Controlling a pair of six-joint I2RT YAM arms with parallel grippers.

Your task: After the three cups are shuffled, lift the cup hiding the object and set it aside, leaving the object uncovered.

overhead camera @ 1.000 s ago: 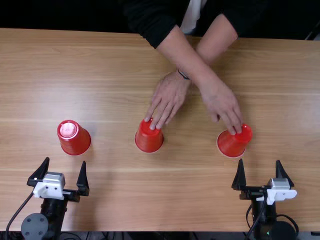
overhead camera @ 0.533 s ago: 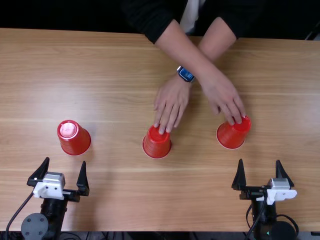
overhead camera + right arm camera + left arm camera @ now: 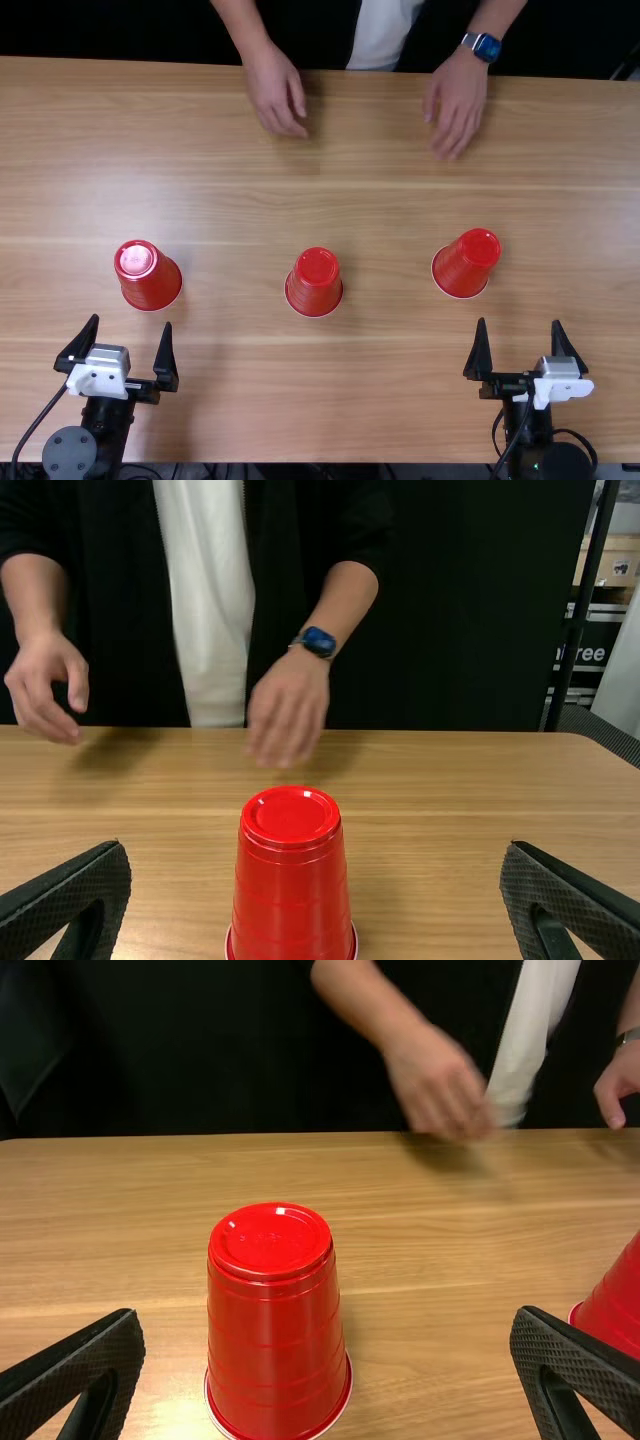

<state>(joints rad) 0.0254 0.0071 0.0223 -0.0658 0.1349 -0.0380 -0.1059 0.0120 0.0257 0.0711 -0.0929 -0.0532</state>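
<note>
- Top view: the tabletop (image 3: 320, 400) carries three red cups in a row across its middle, all mouth-down, each well apart from its neighbours.
- The person's two hands, the bare one (image 3: 277, 90) and the one with a watch (image 3: 455, 105), hover near the far edge. They are well apart from every cup, but still moving, so I judge the shuffle unfinished and the turn not yet the robot's.
- The left cup (image 3: 148, 274) stands just ahead of the left arm. The left wrist view shows it upright between that arm's fingers, but farther off.
- The middle cup (image 3: 314, 281) sits between the two arms' reach and could be reached by either.
- The right cup (image 3: 466, 263) stands just ahead of the right arm, upright in the right wrist view.
- The left pincer (image 3: 128, 325) is released, its fingers spread wide and holding nothing, near the tabletop's near edge.
- The right pincer (image 3: 518, 324) is likewise released and empty, short of the right cup.
- The object is hidden, and these pictures do not tell which cup covers it.
- By my judgement the robot's whole share is left: choosing the cup, closing on it, lifting it and setting it aside so that the object lies bare. No cup has been lifted yet.
</note>
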